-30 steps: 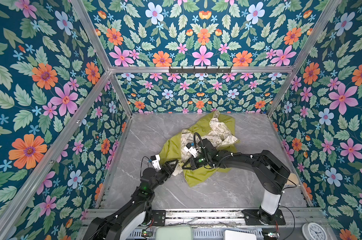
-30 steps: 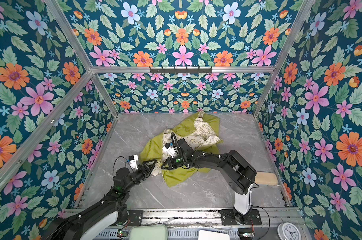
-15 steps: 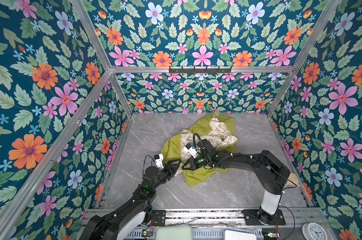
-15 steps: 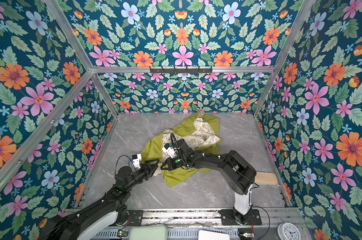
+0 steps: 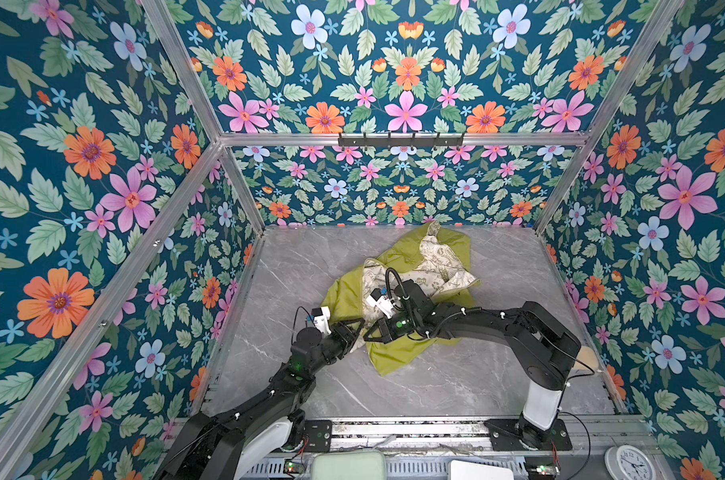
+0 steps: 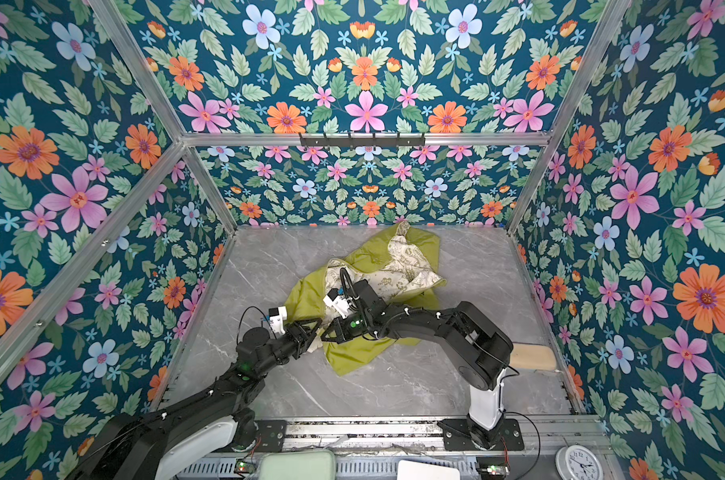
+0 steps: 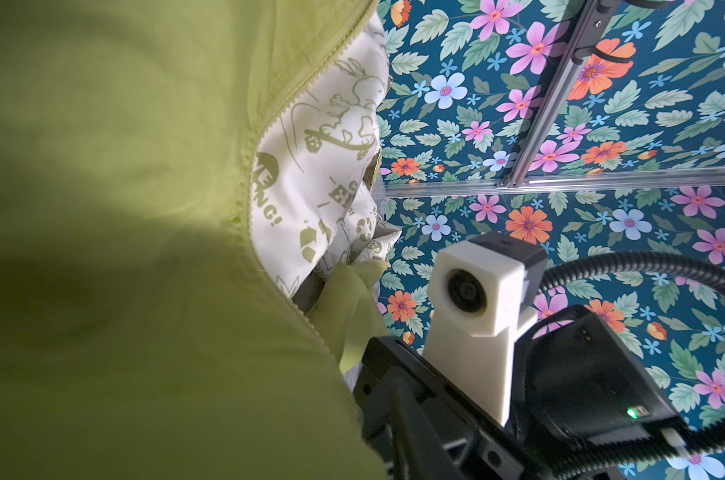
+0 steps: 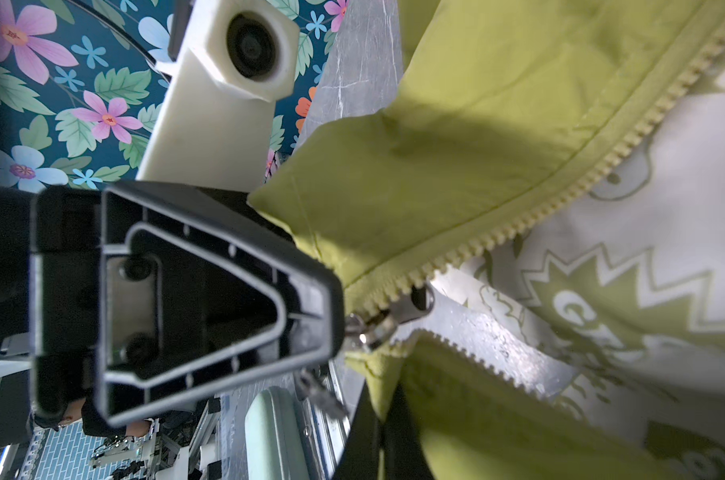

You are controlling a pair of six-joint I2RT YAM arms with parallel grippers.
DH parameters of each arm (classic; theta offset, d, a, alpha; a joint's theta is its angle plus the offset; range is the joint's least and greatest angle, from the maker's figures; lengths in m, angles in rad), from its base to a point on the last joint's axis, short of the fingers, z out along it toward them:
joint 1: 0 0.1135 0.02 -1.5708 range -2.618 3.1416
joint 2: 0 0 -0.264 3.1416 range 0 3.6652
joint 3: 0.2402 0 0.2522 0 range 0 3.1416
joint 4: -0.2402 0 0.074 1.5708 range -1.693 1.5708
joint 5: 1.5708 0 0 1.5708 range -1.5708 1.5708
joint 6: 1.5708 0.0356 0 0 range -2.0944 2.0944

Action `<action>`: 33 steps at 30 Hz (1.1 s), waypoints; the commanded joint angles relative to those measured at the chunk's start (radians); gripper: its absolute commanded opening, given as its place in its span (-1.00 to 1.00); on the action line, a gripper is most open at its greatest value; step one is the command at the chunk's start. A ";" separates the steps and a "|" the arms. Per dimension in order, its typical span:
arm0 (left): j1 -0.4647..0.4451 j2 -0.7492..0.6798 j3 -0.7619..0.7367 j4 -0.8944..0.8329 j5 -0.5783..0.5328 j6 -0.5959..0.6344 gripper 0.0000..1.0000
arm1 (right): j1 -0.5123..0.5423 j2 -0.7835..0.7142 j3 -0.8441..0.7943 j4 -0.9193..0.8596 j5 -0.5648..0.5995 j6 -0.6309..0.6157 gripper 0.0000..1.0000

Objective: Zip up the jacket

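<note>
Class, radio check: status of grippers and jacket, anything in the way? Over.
Right gripper shut on jacket. Left gripper at zipper pull, grip unclear. Zipper open. Nothing blocking.

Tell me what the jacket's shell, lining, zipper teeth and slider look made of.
The jacket shell: thin woven fabric, matte lime green, probably cotton or nylon; it creases softly.
The lining: smooth cream cloth printed with olive doodles, likely synthetic.
The zipper teeth: moulded plastic by the look, chunky, pale green, dull.
The slider: metal, silvery, with bright glints.
</note>
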 commanded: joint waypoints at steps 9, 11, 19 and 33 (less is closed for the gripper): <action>-0.016 0.052 0.028 0.081 -0.005 0.012 -0.36 | 0.013 -0.011 -0.007 0.039 -0.004 -0.018 -1.00; -0.021 0.074 0.028 0.124 0.005 0.012 -0.44 | 0.013 -0.017 -0.014 0.045 -0.003 -0.019 -1.00; -0.021 0.081 0.000 0.208 0.019 0.006 -0.90 | 0.012 -0.039 -0.027 0.042 -0.001 -0.022 -1.00; -0.021 0.125 -0.051 0.455 0.115 -0.010 -1.00 | -0.092 -0.240 -0.221 0.300 -0.102 0.191 -0.17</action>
